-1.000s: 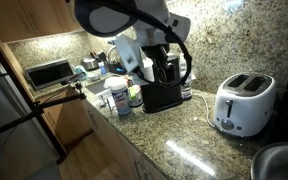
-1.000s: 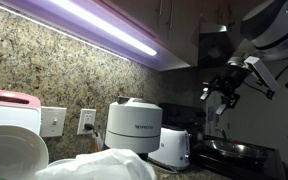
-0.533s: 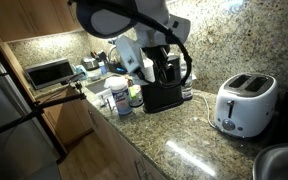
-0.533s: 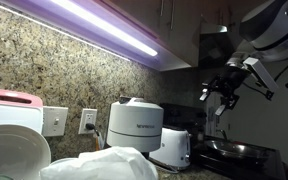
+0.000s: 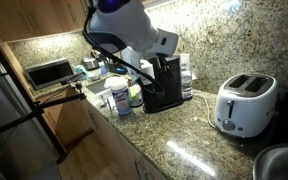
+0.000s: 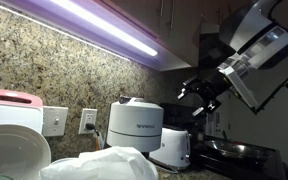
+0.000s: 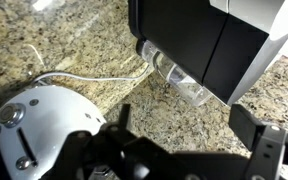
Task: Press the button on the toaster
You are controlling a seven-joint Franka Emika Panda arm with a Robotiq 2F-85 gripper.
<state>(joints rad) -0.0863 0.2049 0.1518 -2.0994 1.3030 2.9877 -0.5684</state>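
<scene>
The white two-slot toaster (image 5: 242, 103) stands on the granite counter, to the right of the black coffee machine (image 5: 162, 85). It shows small and low in an exterior view (image 6: 174, 148), and its rounded end with round knobs fills the lower left of the wrist view (image 7: 39, 125). My gripper (image 6: 198, 95) hangs in the air above the counter, touching nothing. In the wrist view the gripper (image 7: 189, 135) is open and empty over bare counter, with one dark finger (image 7: 259, 140) at the right. The white arm (image 5: 124, 20) reaches in from the top.
A silver toaster oven (image 5: 49, 72) and bottles (image 5: 119, 95) stand left of the coffee machine. A metal pan (image 5: 279, 160) lies at the lower right. A white cable (image 7: 74, 78) runs across the counter. A wall outlet (image 6: 87, 121) and a plastic bag (image 6: 104, 165) are near that camera.
The arm has swung and turned. In an exterior view the gripper has moved left. It stays open.
</scene>
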